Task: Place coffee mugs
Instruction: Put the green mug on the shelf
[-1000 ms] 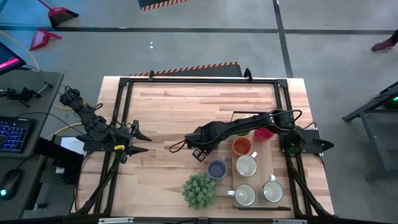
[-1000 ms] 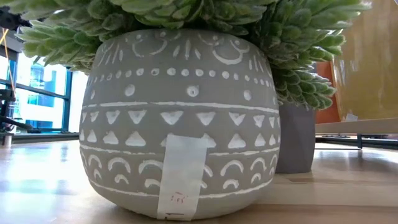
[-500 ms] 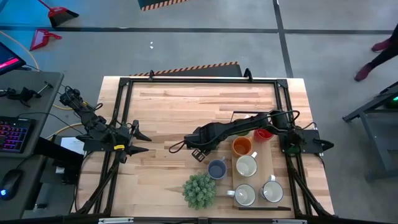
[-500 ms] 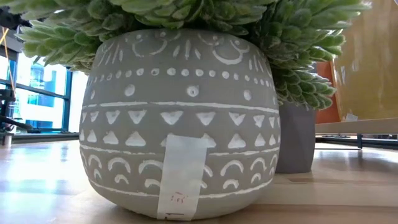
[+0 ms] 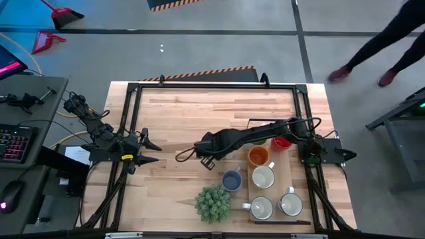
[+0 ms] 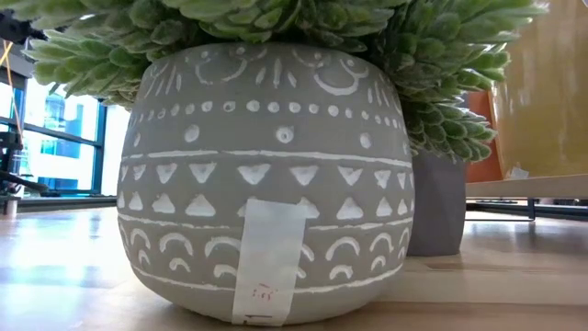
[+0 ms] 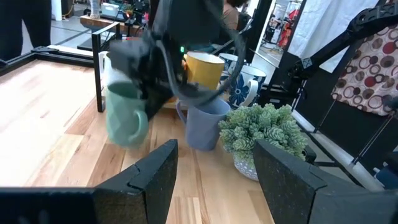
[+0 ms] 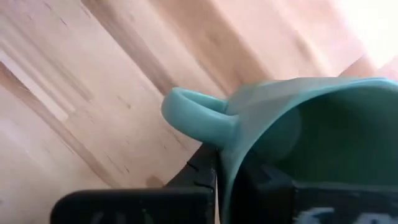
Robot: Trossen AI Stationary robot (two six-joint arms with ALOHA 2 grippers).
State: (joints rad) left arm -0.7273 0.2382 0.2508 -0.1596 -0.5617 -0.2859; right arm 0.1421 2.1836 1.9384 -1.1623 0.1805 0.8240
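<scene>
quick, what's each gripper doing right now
left gripper: open, empty, parked at the table's left edge.
right gripper: shut on the rim of the pale green ceramic mug.

Right arm: stretched from the table's right edge toward the middle.
Right gripper (image 5: 204, 158): over the table's middle, fingers clamped on the rim of a green mug (image 8: 292, 137).
Left gripper (image 5: 151, 151): at the left edge, fingers spread.
</scene>
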